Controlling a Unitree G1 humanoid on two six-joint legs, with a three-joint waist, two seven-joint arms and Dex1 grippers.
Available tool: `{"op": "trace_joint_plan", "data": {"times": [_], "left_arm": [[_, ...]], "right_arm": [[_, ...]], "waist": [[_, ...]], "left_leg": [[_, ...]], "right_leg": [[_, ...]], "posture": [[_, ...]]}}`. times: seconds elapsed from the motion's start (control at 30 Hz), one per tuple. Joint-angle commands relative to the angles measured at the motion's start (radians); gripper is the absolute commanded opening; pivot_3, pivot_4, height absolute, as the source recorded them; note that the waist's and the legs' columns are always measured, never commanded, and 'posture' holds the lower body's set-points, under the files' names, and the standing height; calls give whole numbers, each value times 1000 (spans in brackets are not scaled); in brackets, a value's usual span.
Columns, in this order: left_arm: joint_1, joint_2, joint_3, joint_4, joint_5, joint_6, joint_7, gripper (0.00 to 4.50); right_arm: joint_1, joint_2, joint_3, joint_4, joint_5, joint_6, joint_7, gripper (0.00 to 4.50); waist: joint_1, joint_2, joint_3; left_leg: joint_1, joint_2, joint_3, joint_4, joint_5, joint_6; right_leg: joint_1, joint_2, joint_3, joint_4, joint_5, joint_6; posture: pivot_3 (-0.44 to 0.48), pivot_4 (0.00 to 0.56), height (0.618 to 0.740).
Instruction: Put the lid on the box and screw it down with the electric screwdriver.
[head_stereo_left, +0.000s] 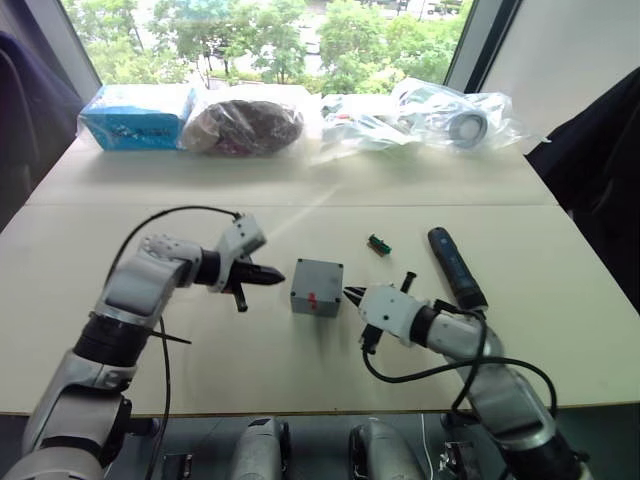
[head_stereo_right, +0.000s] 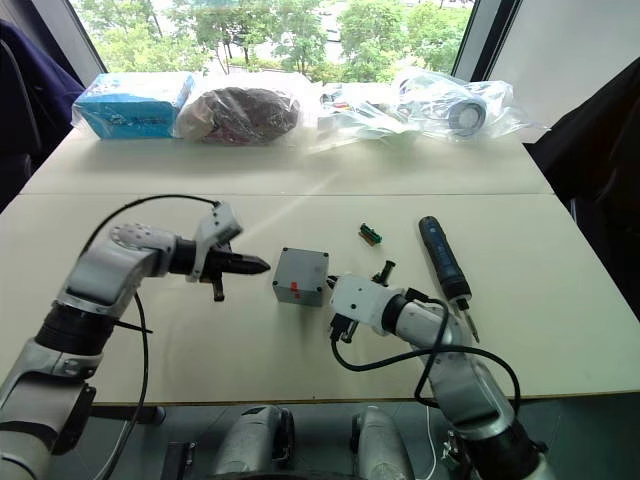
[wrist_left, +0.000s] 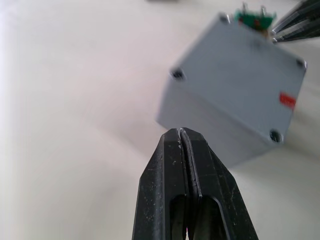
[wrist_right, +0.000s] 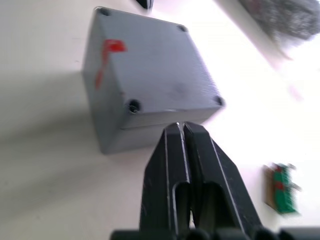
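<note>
Closest to the head camera, near the front edge of the pale cream surface (head_stereo_left: 300, 380), the right gripper (head_stereo_left: 352, 294) has its two black fingers pressed together, empty, the tips just beside the right side of the small grey square box (head_stereo_left: 316, 288). That box sits about midway between the side edges, a little nearer the front edge than the back, with the grey lid (head_stereo_left: 318, 269) already seated on top and a small red mark on its front wall. On the box's other side the left gripper (head_stereo_left: 280, 276) is likewise closed on nothing, its tip close to the left wall. To the right, toward the right edge, the long black and dark blue electric screwdriver (head_stereo_left: 456, 266) lies flat, apart from both grippers. A tiny green-and-tan block (head_stereo_left: 378, 243) rests behind the box. Along the back edge sit a blue carton in clear wrap (head_stereo_left: 137, 117) and several clear plastic bags (head_stereo_left: 420, 118).

From the left wrist, the closed black fingers (wrist_left: 172, 165) point at one lower corner of the box, and screw holes show in the lid's corners.

From the right wrist, the shut fingers (wrist_right: 197, 150) meet the box near the seam under the lid; whether they touch is unclear.
</note>
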Motion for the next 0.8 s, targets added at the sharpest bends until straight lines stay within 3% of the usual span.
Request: {"op": "trace_joint_plan", "data": {"times": [0.03,0.13,0.27,0.33,0.53,0.7,0.73,0.8], "left_arm": [[-56,-30,62,-64,-86,-26,4,0],[-115,-40,3,-44,-156,62,-80,0],[-146,-66,-144,-66,-92,-6,-109,0],[-140,-44,-236,-79,-12,-121,-143,0],[-163,-36,-273,-71,11,-181,-179,0],[-150,-31,-262,-86,7,-171,-174,0],[-145,-28,-255,-88,5,-166,-170,0],[-139,-21,-243,-88,3,-158,-159,0]], "right_arm": [[30,50,-202,-130,153,167,-7,70],[33,95,-344,-142,249,254,-36,70],[37,106,-435,-91,305,295,-87,1020],[48,98,-426,-76,320,298,-98,1910],[113,83,-367,-67,403,339,-88,4174],[128,79,-334,-31,412,294,-130,4174],[130,73,-326,-15,407,275,-133,3700],[127,75,-327,19,408,249,-149,3260]], "waist": [[3,-1,0],[2,-1,0],[-1,0,0],[-4,0,0],[-5,2,1],[-2,2,1],[0,2,1],[0,2,1]], "left_leg": [[0,0,0,0,0,0],[0,0,0,0,0,0],[0,-1,0,0,0,0],[0,-1,0,-1,0,0],[0,-1,0,-3,0,0],[0,0,1,-3,0,0],[0,0,0,-3,0,0],[0,0,0,-3,0,0]], "right_leg": [[0,0,0,0,0,0],[1,0,-1,0,0,0],[1,0,-1,-1,0,0],[0,0,0,-1,0,0],[-2,3,0,1,-1,-2],[-2,2,1,0,-2,-3],[-2,2,1,0,-2,-3],[-1,1,0,-1,-2,-3]], "posture": [[0,150,740],[0,150,740],[0,150,740],[0,150,740],[0,150,740],[0,150,740],[0,150,740],[0,150,740]]}}
